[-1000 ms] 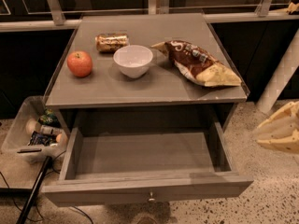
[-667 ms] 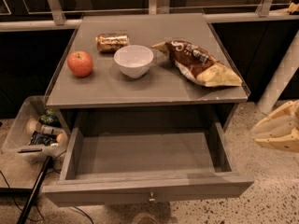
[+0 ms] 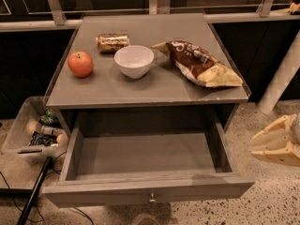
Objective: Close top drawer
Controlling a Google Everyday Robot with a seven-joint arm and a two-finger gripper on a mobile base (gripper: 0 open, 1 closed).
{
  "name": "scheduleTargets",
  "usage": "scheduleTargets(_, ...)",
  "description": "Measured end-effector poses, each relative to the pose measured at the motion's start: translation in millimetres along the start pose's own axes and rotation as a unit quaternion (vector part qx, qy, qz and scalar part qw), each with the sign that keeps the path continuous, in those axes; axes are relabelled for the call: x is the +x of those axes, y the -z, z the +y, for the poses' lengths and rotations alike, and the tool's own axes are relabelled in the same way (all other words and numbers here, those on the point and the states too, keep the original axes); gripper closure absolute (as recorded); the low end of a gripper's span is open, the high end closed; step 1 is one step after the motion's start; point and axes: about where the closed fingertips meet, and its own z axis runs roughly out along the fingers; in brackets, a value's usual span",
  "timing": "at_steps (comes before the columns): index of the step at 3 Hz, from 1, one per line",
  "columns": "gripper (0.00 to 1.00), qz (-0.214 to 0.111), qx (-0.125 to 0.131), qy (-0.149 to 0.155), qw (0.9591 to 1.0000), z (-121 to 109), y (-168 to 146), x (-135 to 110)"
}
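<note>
The top drawer (image 3: 145, 191) of the grey cabinet is pulled far out towards me. It is wide, shallow and empty inside, with a small round metal knob (image 3: 152, 198) at the centre of its flat front. My cream-coloured gripper (image 3: 255, 146) is at the right edge of the view. It hangs over the floor to the right of the drawer's right side, at about the drawer's height, and points left. It is apart from the drawer and touches nothing.
On the cabinet top (image 3: 112, 90) stand a red apple (image 3: 80, 63), a lying can (image 3: 112, 42), a white bowl (image 3: 134, 61) and a chip bag (image 3: 201, 64). A clear bin (image 3: 28, 130) of bottles sits on the floor at the left. A white post (image 3: 281, 78) stands at the right.
My gripper has sunk a little lower at the right edge. The drawer and the things on the cabinet top have not moved.
</note>
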Motion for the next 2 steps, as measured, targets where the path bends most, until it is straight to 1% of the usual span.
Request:
scheduleTargets(1, 1.00, -0.028, -0.019, -0.041, 0.9986, 19.5, -31.3, 18.1)
scheduleTargets(2, 1.00, -0.056, -0.027, -0.070, 0.9956, 41.9, -66.1, 30.1)
